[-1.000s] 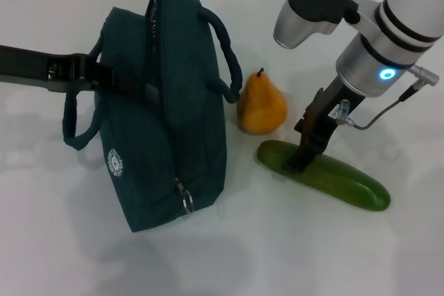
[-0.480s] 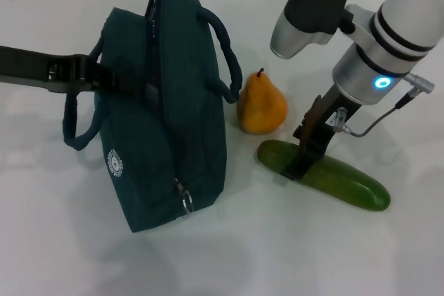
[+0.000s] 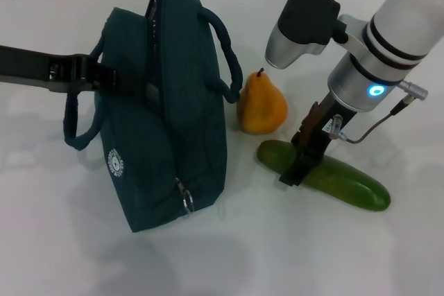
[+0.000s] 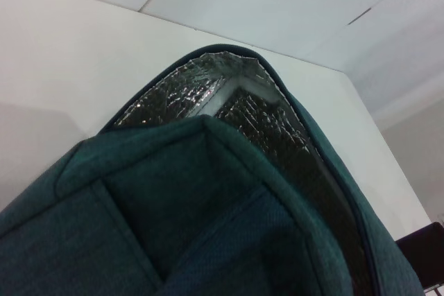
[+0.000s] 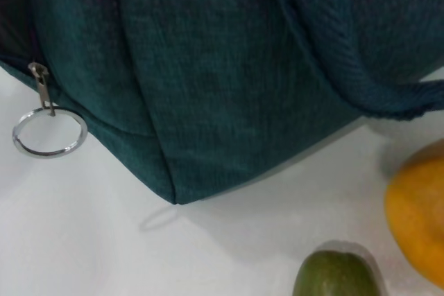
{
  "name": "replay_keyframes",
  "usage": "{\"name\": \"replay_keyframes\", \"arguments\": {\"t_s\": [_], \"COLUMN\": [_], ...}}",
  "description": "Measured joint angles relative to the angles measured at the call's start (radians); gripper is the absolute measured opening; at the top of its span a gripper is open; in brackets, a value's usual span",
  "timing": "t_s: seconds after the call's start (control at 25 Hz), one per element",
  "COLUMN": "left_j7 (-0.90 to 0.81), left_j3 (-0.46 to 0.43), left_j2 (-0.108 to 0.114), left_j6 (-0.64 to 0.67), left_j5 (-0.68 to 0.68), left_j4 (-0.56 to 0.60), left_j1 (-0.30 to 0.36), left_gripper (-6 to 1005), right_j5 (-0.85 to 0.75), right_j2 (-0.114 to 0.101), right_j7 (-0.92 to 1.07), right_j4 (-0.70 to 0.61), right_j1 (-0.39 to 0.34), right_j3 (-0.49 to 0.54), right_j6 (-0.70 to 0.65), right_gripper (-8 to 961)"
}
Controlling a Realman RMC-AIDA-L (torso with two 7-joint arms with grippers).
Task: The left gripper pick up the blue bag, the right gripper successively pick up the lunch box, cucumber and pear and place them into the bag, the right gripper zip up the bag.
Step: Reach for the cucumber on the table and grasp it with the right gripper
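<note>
To the left of the right gripper (image 3: 300,163) stands the blue bag (image 3: 166,109), upright on the white table (image 3: 277,254), its zip-pull ring (image 3: 186,200) hanging at the near lower corner and its foil lining (image 4: 250,112) showing through the open top in the left wrist view. The left gripper (image 3: 104,77) reaches in from the left side of the bag and is clamped on its upper edge beside a loop handle (image 3: 76,129). Directly under the right gripper lies the cucumber (image 3: 333,179); the claw is down on its bag-side half, with the fingers apart. Just beyond the claw, between it and the bag, sits the pear (image 3: 261,105).
</note>
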Motion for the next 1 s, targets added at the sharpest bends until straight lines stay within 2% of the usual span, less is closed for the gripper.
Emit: {"name": "replay_keyframes", "arguments": {"t_s": [1.0], "left_j7": [0.017], "left_j3": [-0.001], "left_j2": [-0.002], "left_j6": [-0.006], "left_j5": [0.000], "left_j4": [-0.025], "left_j1": [-0.009], "left_gripper": [36], "right_j5": [0.004], "right_j2": [0.000], "right_j7": [0.001], "right_j4": [0.024], "right_j1": [0.006], "right_j3": [-0.072], "right_j6": [0.045], "right_gripper": [766]}}
